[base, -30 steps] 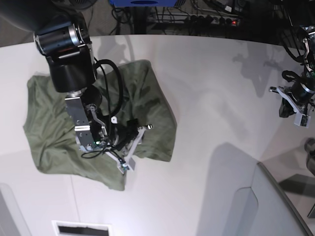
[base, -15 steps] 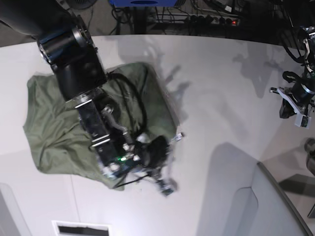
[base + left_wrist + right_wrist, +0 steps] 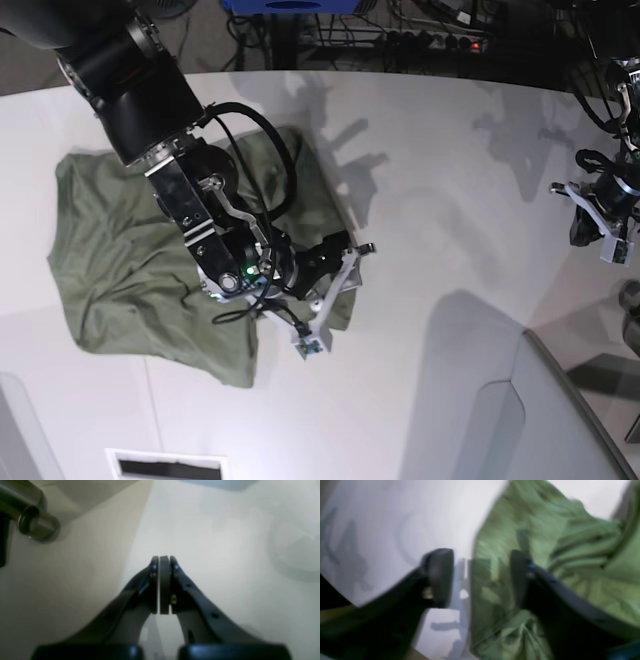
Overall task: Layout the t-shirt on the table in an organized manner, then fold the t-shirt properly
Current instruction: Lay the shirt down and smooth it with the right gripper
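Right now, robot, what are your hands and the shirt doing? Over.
Right gripper jaws open over the shirt edge, holding nothing. Left gripper shut, empty, far off. Shirt rumpled on the table, not folded. Nothing in the way.

Rumpled olive t-shirt point(image 3: 110, 250) (flat) on table point(image 3: 450, 200)

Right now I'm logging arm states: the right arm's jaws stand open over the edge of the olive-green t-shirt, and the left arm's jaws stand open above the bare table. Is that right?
Not quite. The left gripper is shut, its pads pressed together with nothing between them, as the left wrist view shows. The rest holds: the right gripper stands open over the edge of the olive-green t-shirt on the white table.
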Action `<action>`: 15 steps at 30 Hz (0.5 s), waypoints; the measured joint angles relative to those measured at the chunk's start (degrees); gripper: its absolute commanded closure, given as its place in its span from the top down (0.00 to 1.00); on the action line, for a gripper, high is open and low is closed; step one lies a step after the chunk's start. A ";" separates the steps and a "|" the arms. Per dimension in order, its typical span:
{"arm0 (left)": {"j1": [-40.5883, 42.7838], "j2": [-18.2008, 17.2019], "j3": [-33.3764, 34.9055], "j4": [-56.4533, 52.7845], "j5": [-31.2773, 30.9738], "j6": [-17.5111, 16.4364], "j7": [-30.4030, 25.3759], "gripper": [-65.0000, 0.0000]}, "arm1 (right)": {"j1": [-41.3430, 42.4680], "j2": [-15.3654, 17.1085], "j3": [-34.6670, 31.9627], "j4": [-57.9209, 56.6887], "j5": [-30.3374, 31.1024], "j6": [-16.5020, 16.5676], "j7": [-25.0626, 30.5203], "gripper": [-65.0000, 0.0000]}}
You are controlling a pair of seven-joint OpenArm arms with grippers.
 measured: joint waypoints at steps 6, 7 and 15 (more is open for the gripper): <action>-0.04 0.00 0.00 -0.02 -0.20 0.02 0.02 0.01 | 3.74 -1.03 -0.35 -11.54 -4.37 -0.09 4.55 0.56; -0.17 0.07 0.00 -0.02 -0.22 0.02 0.02 0.01 | 4.24 -0.85 -0.33 -13.53 -4.50 -0.04 5.57 0.55; 0.02 0.07 0.00 -0.02 -0.24 0.02 0.02 0.01 | 8.57 -0.72 -0.33 -26.25 -4.37 -0.13 13.29 0.44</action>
